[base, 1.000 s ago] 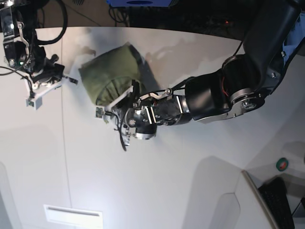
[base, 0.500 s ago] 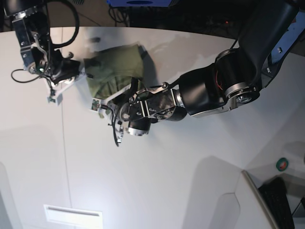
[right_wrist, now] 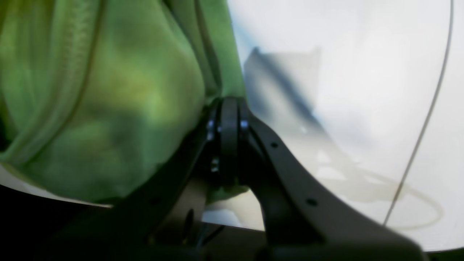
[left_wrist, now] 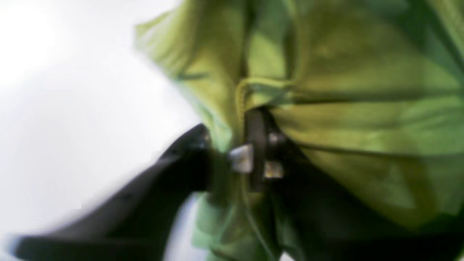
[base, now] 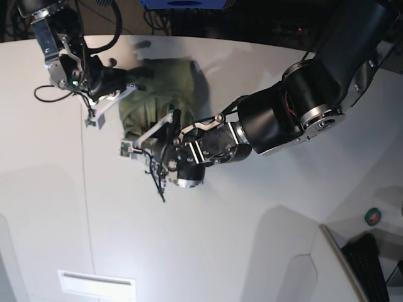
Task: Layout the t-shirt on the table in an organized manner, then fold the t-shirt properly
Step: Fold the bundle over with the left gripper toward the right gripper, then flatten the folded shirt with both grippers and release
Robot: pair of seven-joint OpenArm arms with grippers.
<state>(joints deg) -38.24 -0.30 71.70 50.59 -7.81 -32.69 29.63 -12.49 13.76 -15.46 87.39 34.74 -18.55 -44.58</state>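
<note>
The table [base: 252, 239] is a broad, smooth white surface with a curved far edge and a thin straight seam down its left part in the base view.

The left arm [base: 308, 107], bulky, black with silver joint rings, reaches in from the upper right of the base view, extended low across the table with its wrist at the near edge of the cloth. The right arm [base: 60, 50] descends from the upper left corner, cables looped around it, its tool above the cloth's left edge.

The t-shirt [base: 160, 94] lies bunched in a soft olive-green mound at the table's far left-centre, between the two tools; its folds are creased and its outline is irregular.

The left gripper [left_wrist: 232, 152] has cloth between its fingers; the wrist view is heavily blurred, so whether they pinch it or stand apart cannot be told. The right gripper [right_wrist: 229, 145] is shut and empty, above the t-shirt's edge.

Sleeves and neck cannot be made out.
</note>
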